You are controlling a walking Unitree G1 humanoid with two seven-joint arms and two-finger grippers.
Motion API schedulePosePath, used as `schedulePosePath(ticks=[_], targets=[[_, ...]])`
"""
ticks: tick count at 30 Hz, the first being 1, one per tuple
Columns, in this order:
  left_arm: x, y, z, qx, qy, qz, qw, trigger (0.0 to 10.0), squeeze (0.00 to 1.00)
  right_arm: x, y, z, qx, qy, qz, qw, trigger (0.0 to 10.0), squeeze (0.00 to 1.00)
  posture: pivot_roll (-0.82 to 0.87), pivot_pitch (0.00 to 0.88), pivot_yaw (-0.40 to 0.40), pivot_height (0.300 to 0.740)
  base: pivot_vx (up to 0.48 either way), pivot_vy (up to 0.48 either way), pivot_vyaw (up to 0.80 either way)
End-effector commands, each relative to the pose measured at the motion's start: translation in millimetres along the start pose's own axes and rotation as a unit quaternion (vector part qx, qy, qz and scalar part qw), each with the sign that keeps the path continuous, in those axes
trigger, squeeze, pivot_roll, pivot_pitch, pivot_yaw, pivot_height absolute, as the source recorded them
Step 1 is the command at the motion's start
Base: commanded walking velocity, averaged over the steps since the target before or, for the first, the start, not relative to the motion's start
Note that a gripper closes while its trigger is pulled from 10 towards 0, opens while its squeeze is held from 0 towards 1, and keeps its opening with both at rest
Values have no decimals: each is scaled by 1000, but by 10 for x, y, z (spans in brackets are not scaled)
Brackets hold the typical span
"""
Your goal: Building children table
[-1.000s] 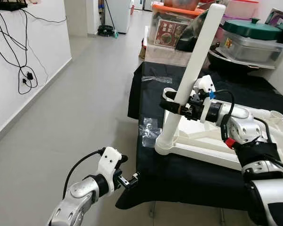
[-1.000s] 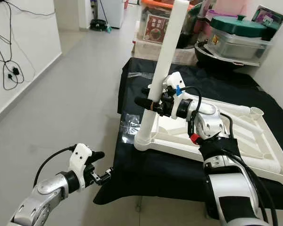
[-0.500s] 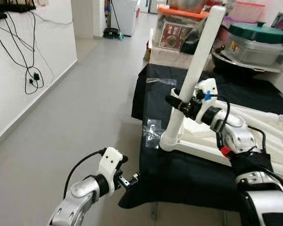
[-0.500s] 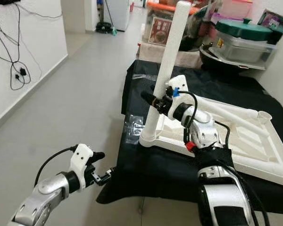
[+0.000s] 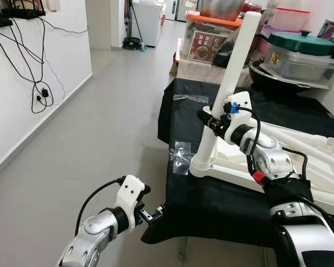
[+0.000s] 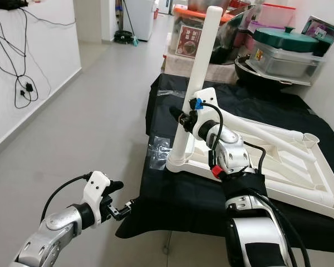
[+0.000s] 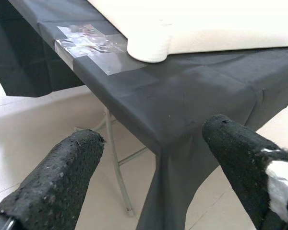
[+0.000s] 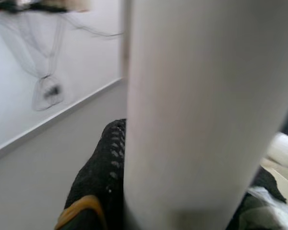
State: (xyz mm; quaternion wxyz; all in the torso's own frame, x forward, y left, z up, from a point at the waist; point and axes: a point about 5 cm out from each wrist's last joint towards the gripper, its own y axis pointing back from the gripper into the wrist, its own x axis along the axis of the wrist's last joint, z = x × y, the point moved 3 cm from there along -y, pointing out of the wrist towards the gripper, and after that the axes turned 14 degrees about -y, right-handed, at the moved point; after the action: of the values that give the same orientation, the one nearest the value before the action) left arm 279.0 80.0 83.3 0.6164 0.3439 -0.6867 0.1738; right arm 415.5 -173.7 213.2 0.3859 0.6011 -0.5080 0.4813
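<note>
A white children's table top lies upside down on a table under a black cloth. One white table leg stands in its near-left corner socket, leaning slightly right. My right gripper is shut on that leg about halfway up; in the right wrist view the table leg sits between the black fingers. My left gripper hangs low beside the table's front-left corner, open and holding nothing; the left wrist view looks past its fingers at the cloth edge.
Strips of clear tape lie on the cloth by the socket. Storage boxes and a lidded pot stand behind the table. Grey floor opens to the left, with a white wall and hanging cables.
The camera has shifted, moving the scene right. My right gripper has turned around the leg, which stands slightly more upright. The left arm has not moved.
</note>
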Motion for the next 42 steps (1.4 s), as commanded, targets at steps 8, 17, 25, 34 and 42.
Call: schedulePosePath(ticks=[8, 17, 25, 34, 42], targets=[[17, -13, 25, -2, 0, 3, 1000, 10000, 0, -267, 253, 188, -175, -26, 19, 984, 0, 0, -14, 0, -135, 740, 0, 0, 0], [17, -18, 25, -1, 2, 4, 1000, 10000, 0, -262, 313, -10, -192, -28, 30, 980, 0, 0, -19, 0, -140, 740, 0, 0, 0], [20, -21, 27, -1, 4, 5, 1000, 10000, 0, -225, 348, -57, -213, -32, 37, 976, 10000, 0, -20, 0, -138, 740, 0, 0, 0], [12, -10, 17, -3, 3, 3, 1000, 10000, 0, -109, 397, -171, -177, -51, 72, 980, 10000, 1000, -22, 0, -127, 740, 0, 0, 0], [13, -8, 8, -4, -1, 1, 1000, 10000, 0, 420, 282, -144, 33, -56, 120, 991, 10000, 0, -20, 0, -126, 740, 0, 0, 0]])
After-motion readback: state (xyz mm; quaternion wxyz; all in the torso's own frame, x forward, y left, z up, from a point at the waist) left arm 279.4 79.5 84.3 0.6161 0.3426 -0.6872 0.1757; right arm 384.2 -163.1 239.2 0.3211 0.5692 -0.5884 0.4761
